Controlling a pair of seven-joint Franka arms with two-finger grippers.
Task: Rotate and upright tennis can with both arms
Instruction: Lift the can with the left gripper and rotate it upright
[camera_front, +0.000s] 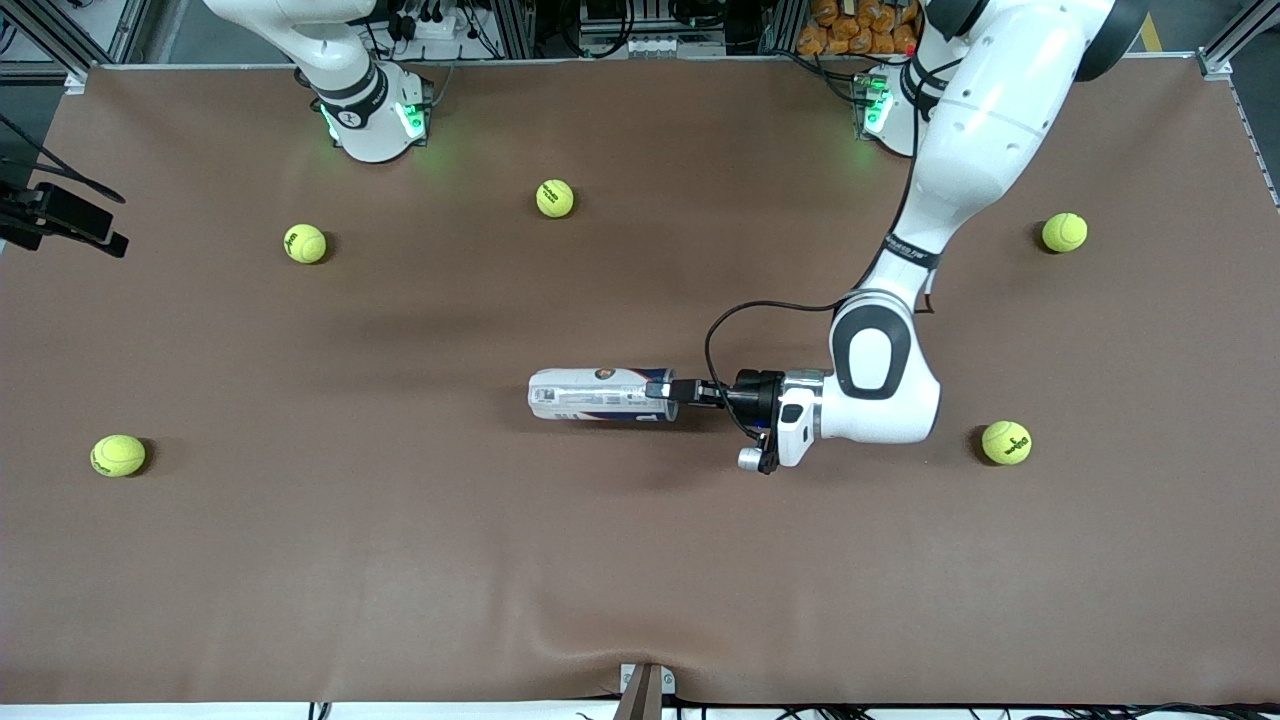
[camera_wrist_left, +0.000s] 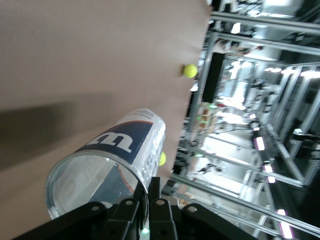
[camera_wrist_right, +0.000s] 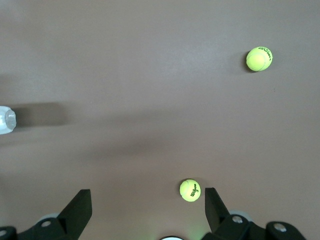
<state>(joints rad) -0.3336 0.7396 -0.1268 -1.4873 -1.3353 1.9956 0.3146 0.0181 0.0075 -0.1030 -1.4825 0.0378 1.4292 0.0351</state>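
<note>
The slim clear-and-white plastic tennis can with a navy band (camera_front: 600, 394) is held on its side in the air mid-tabletop, well above the brown cloth-covered tabletop (camera_front: 640, 560), with bare cloth all round below it and wide room toward every edge. The left tool (camera_front: 668, 389) is clamped on the can's open rim at the end toward the left arm. The right tool (camera_wrist_right: 147, 200) waits high above the cloth, spread wide and holding nothing. Five yellow-green tennis balls (camera_front: 305, 243) lie scattered well apart.
</note>
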